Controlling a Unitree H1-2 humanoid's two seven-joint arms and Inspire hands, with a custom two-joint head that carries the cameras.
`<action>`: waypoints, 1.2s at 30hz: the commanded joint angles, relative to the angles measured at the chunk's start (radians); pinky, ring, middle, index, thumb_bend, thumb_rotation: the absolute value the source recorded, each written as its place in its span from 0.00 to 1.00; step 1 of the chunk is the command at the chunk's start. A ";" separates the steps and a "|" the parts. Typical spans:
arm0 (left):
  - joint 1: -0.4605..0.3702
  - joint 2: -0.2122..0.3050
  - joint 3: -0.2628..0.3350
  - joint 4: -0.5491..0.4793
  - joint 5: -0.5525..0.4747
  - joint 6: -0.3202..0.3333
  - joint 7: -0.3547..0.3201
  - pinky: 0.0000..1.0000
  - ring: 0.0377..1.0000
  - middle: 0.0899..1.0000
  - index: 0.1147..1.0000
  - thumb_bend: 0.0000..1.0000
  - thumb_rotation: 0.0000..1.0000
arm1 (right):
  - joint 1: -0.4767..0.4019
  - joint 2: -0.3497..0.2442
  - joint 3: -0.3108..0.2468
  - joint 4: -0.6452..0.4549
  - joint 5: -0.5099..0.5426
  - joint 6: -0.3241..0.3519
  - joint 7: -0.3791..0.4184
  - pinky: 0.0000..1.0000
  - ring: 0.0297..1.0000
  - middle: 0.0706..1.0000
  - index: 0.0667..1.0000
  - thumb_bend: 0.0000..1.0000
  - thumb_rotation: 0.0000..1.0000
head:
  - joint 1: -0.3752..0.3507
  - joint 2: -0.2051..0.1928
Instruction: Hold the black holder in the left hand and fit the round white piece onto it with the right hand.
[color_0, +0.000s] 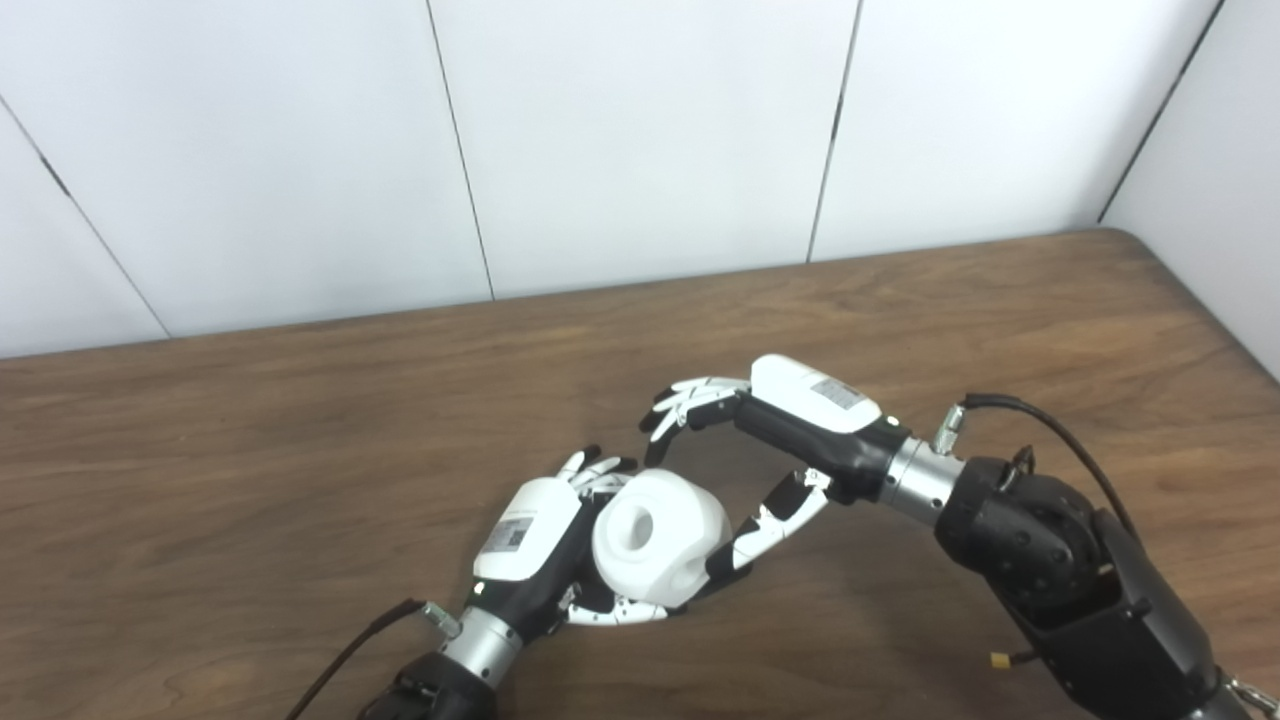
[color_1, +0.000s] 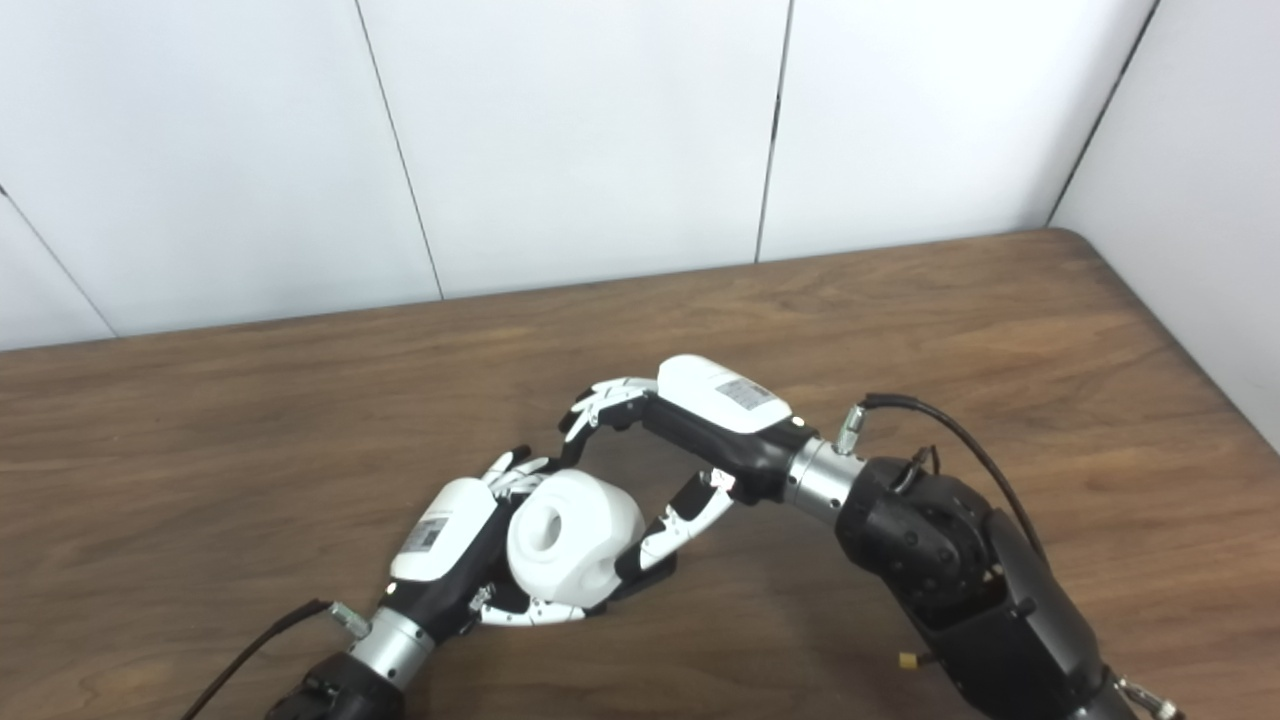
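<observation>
The round white piece (color_0: 658, 535), a fat ring with a hole facing up, sits low over the table inside my left hand (color_0: 530, 530). That hand's fingers (color_0: 598, 470) curl over its far side and the thumb (color_0: 615, 610) wraps under its near side. The black holder cannot be made out; only a dark bit (color_1: 652, 572) shows under the piece's right edge. My right hand (color_0: 760, 440) is open just right of the piece. Its thumb (color_0: 775, 520) rests against the piece's right side, and its fingers (color_0: 690, 400) hang spread above and behind, apart from it.
The brown wooden table (color_0: 300, 450) stretches to the left and far side, with its right edge (color_0: 1240, 330) near the white wall. White wall panels stand behind. My right forearm (color_0: 1060, 560) and its cable cross the lower right.
</observation>
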 joint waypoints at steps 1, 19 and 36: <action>-0.008 0.015 0.006 -0.016 0.000 -0.008 -0.002 1.00 0.89 0.73 0.42 0.52 0.08 | -0.038 0.002 -0.009 -0.034 0.004 -0.022 -0.011 0.70 0.86 0.78 0.63 0.74 0.27 | -0.003 0.004; -0.007 0.056 0.024 -0.020 -0.021 -0.027 -0.017 1.00 0.89 0.73 0.42 0.52 0.07 | -0.012 0.005 -0.094 -0.089 0.010 -0.045 -0.051 0.69 0.86 0.77 0.63 0.72 0.28 | -0.030 -0.003; -0.011 0.065 0.029 -0.017 -0.019 -0.026 -0.028 1.00 0.90 0.73 0.42 0.52 0.07 | 0.016 0.009 -0.113 -0.088 -0.004 -0.094 -0.085 0.67 0.84 0.77 0.63 0.59 0.30 | -0.025 -0.004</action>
